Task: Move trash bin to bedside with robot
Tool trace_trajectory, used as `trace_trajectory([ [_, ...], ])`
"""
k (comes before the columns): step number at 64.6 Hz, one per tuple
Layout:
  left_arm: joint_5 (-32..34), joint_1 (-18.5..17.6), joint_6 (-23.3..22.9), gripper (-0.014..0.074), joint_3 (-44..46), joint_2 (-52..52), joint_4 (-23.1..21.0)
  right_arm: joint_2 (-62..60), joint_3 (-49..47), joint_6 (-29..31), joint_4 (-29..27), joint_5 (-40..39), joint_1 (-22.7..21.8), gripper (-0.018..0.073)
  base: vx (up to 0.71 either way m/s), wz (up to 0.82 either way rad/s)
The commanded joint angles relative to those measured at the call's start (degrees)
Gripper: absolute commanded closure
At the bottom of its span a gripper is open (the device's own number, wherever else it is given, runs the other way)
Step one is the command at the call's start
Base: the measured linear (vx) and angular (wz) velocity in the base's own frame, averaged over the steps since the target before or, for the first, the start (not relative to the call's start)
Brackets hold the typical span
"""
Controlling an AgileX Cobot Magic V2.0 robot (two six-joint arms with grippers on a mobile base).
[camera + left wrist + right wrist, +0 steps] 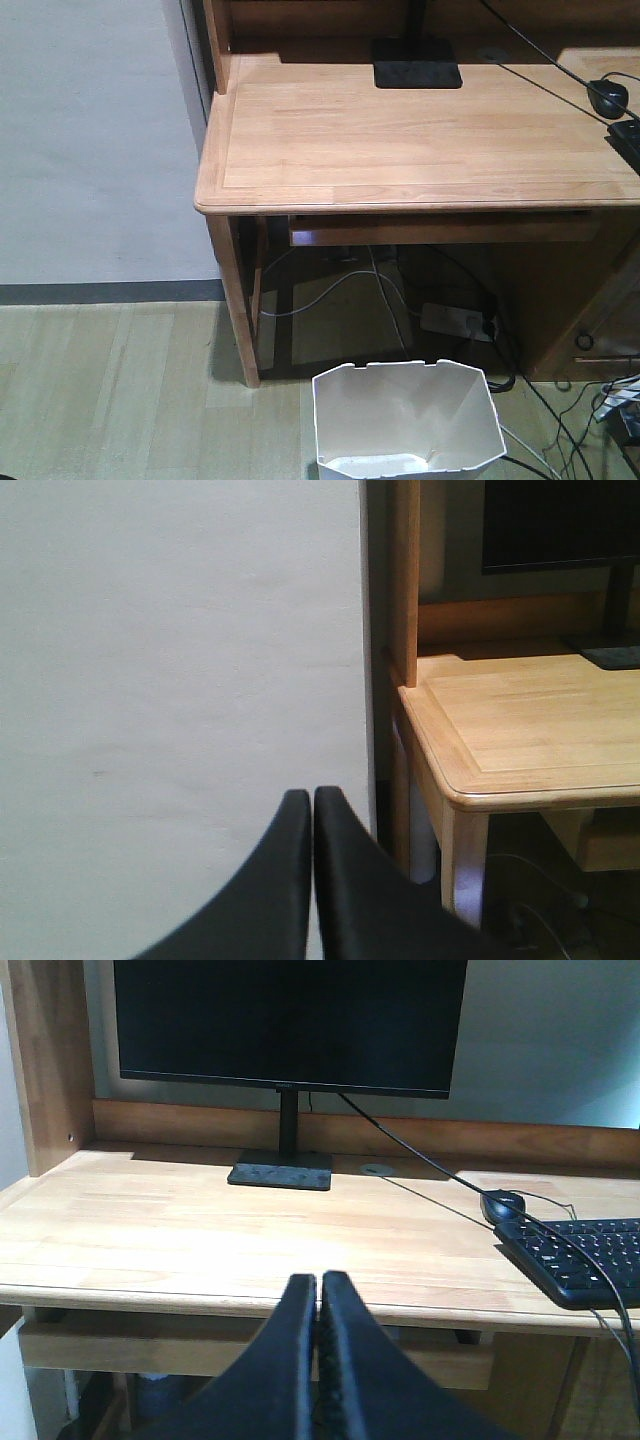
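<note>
The white trash bin (pixel 405 420) stands on the floor at the bottom of the front view, just before the wooden desk (pixel 400 140); its notched rim and cream inside show. No arm shows in the front view. My left gripper (pixel 312 798) is shut and empty, facing the grey wall beside the desk's left corner (pixel 470 780). My right gripper (pixel 319 1282) is shut and empty, level with the desk's front edge (pixel 150 1295). The bed is out of view in all frames.
On the desk stand a black monitor (pixel 290 1025) on its base (pixel 416 62), a mouse (pixel 500 1205) and a keyboard (pixel 580 1260). A power strip (pixel 455 320) and loose cables (pixel 330 290) lie under the desk. A desk leg (pixel 235 310) stands left of the bin.
</note>
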State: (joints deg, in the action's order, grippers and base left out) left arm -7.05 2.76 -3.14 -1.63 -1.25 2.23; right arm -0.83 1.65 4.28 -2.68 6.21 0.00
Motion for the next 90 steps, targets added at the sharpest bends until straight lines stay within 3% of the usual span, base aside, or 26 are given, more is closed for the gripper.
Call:
trace_trajectory([
  [1,4.14,-0.12,-0.25,0.0603,1.19,-0.29,-0.26,-0.51,1.17,0.51,0.54,-4.21,-0.22,0.0568,0.00,0.00],
  [47,4.14,-0.12,-0.25,0.0603,1.19,-0.29,-0.26,-0.51,1.17,0.51,0.54,-4.38,-0.22,0.0568,0.00,0.00],
  [63,4.14,-0.12,-0.25,0.0603,1.19,-0.29,-0.26,-0.51,1.17,0.51,0.54,-9.64,-0.22,0.0568,0.00,0.00],
  [75,4.14,-0.12,-0.25,0.0603,1.19,-0.29,-0.26,-0.51,0.14,0.39,-2.02,-19.77,-0.22,0.0568,0.00,0.00],
  [90,4.14,-0.12,-0.25,0.0603,1.19,-0.29,-0.26,4.36,-8.11,0.39,-2.72,-13.00,-0.22,0.0568,0.00,0.00],
])
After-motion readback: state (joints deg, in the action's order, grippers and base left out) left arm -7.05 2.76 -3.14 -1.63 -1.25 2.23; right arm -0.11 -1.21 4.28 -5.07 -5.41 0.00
